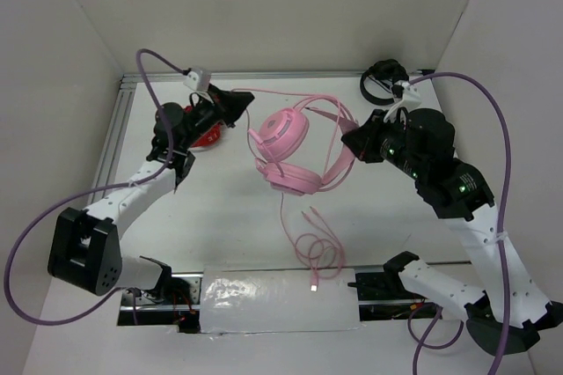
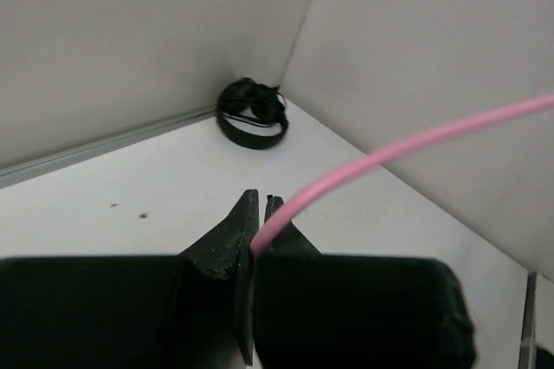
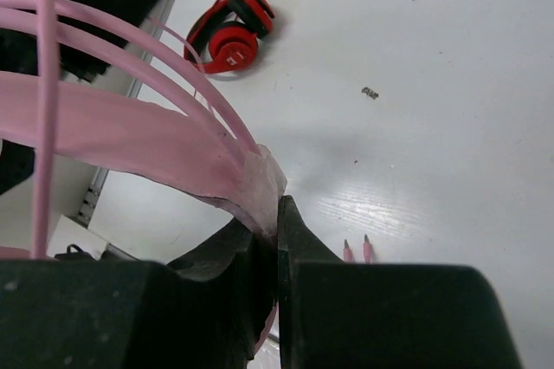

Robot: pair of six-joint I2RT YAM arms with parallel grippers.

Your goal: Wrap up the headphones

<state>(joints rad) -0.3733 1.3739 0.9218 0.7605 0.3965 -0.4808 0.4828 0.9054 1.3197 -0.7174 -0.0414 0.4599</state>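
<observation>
The white table [image 1: 220,216] fills the top view, with my left arm [image 1: 132,194] coming up from 7 o'clock and my right arm [image 1: 479,216] from 5 o'clock.

The pale-pink headphones [image 1: 283,137] are near the table's middle, a little toward 12 o'clock. One round cup faces up and the other lies below it toward 6. They hang well clear of the surface.

My right gripper [image 1: 349,139] is at 3 o'clock of the cups. In the right wrist view its jaws are pressed together on the pink headband [image 3: 130,135], pinching it where the thin upper wires meet the broad strap.

My left gripper [image 1: 237,104] is at 10 o'clock of the cups. In the left wrist view its jaws [image 2: 262,204] are closed on the thin pink cable [image 2: 389,152], which rises out of the pinch toward 2 o'clock.

The red-and-black headphones [image 1: 208,136] lie at 9 o'clock of the pink pair, just beside my left wrist. The black headphones [image 1: 383,80] sit in the far corner at 1 o'clock.

From the lower cup the cable runs toward 6 o'clock in loose loops [image 1: 308,243], and its plug [image 1: 312,288] lies at the near table edge.
</observation>
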